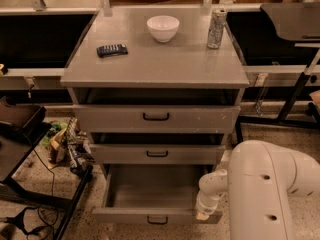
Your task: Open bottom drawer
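The bottom drawer [125,216] of the grey metal cabinet [155,69] stands pulled out, showing its bare grey inside [150,189]. Its small black loop handle [157,220] is at the middle of the plain front. My gripper [202,213] hangs from the white arm [260,189] at the drawer's right front corner, touching or just above the front edge. The middle drawer [157,154] and the top drawer [156,118] above it are each out only slightly.
On the cabinet top are a white bowl [163,28], a black remote [112,50] and a silver can [216,29]. A black cart [20,149] and floor clutter with cables [65,144] stand to the left. Black table legs [295,99] are at the right.
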`<move>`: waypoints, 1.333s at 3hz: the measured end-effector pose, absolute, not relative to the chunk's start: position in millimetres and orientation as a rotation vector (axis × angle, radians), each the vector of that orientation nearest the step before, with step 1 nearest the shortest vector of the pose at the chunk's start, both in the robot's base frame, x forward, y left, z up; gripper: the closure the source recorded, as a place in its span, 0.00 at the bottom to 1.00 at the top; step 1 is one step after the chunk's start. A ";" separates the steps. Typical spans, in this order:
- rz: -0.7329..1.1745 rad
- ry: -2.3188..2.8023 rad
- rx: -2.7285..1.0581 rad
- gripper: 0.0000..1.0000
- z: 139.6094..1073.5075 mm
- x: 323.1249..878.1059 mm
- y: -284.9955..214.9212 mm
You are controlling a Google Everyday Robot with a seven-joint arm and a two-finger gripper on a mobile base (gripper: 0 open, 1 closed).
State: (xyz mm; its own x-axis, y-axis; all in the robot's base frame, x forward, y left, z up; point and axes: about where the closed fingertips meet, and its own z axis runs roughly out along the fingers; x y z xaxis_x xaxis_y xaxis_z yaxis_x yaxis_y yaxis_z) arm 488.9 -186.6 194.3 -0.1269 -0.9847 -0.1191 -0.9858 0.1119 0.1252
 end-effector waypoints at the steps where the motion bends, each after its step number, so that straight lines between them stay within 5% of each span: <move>1: 0.311 2.358 -2.090 1.00 191.0 470.4 -188.1; 4: 0.352 2.368 -2.112 1.00 189.0 454.2 -187.9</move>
